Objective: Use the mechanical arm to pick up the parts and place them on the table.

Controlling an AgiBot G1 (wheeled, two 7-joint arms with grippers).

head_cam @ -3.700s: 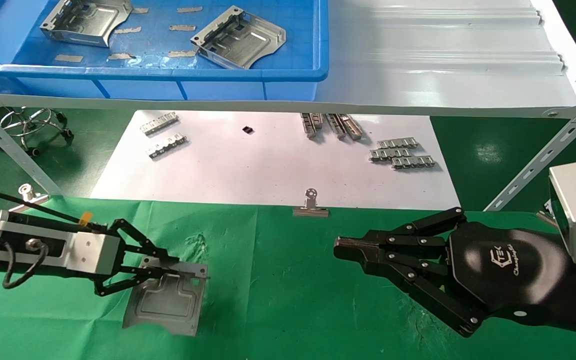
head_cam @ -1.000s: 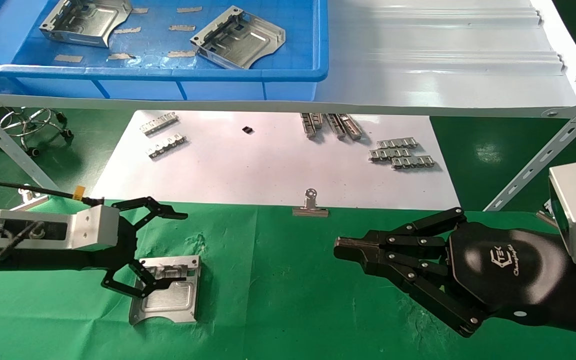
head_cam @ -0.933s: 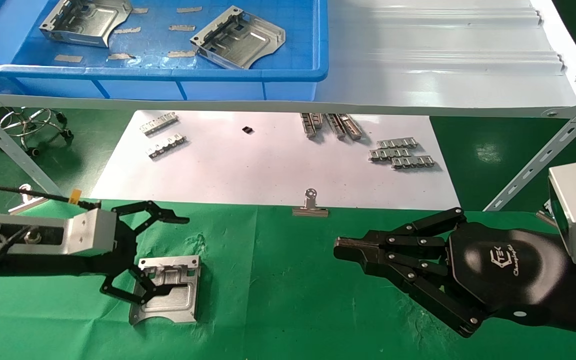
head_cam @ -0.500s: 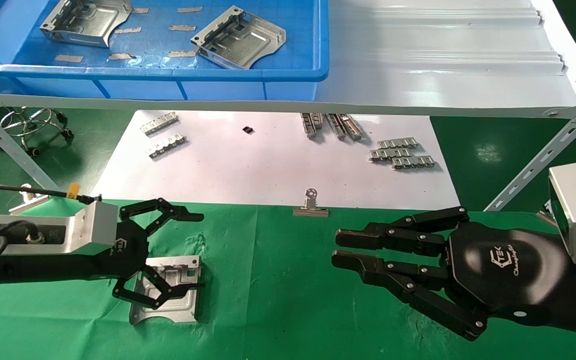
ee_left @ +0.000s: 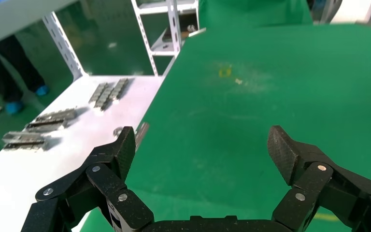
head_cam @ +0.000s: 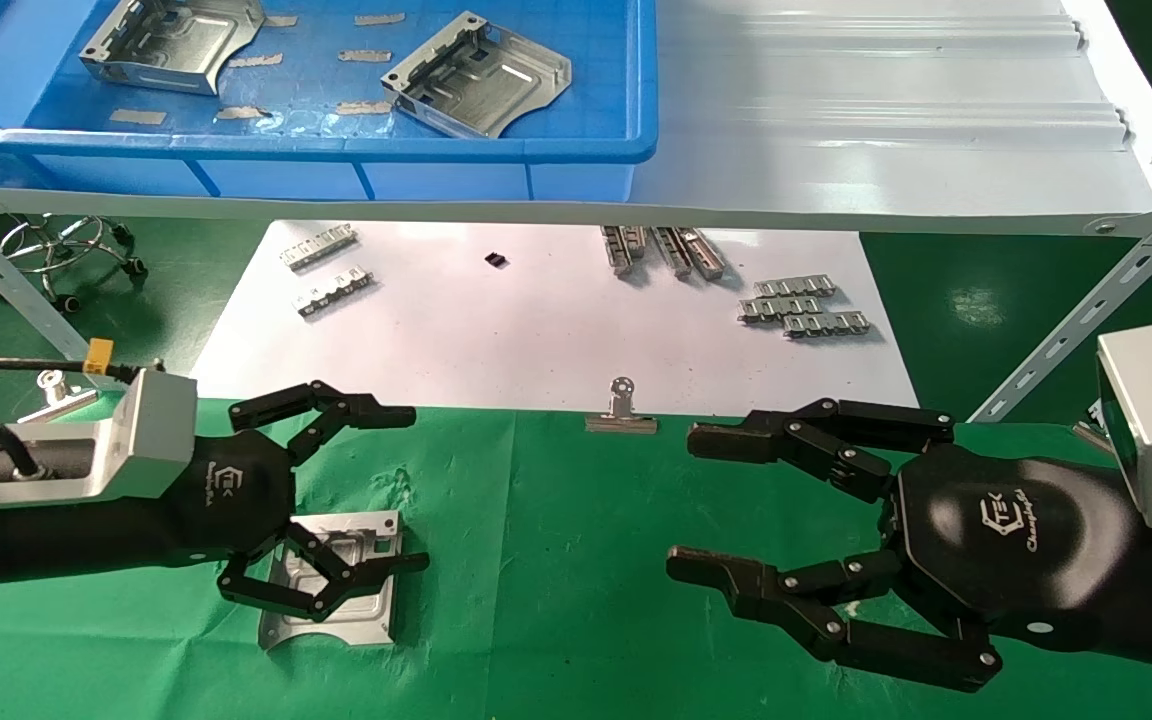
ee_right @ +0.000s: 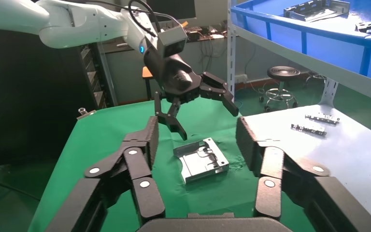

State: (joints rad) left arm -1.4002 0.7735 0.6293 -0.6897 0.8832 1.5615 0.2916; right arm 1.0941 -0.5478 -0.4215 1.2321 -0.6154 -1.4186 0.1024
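One silver part (head_cam: 336,585) lies flat on the green table (head_cam: 556,500). It also shows in the right wrist view (ee_right: 201,159). My left gripper (head_cam: 406,487) is open and empty well above the part, and its lower fingers overlap the part in the head view. In the left wrist view the left gripper (ee_left: 203,145) has only green cloth between its fingers. My right gripper (head_cam: 691,503) is open and empty over the table's right side, pointing toward the part (ee_right: 198,131). Two more parts (head_cam: 171,40) (head_cam: 476,75) lie in the blue bin (head_cam: 336,145).
The bin stands on a pale grey ribbed shelf (head_cam: 886,120). A white sheet (head_cam: 536,330) behind the green cloth carries toothed metal strips (head_cam: 801,305). A binder clip (head_cam: 621,410) sits at the cloth's back edge. A stool (head_cam: 66,245) stands at far left.
The left gripper let go of the part, which now lies flat, and has risen with its fingers spread. The right gripper's fingers have gone from shut to partly open.
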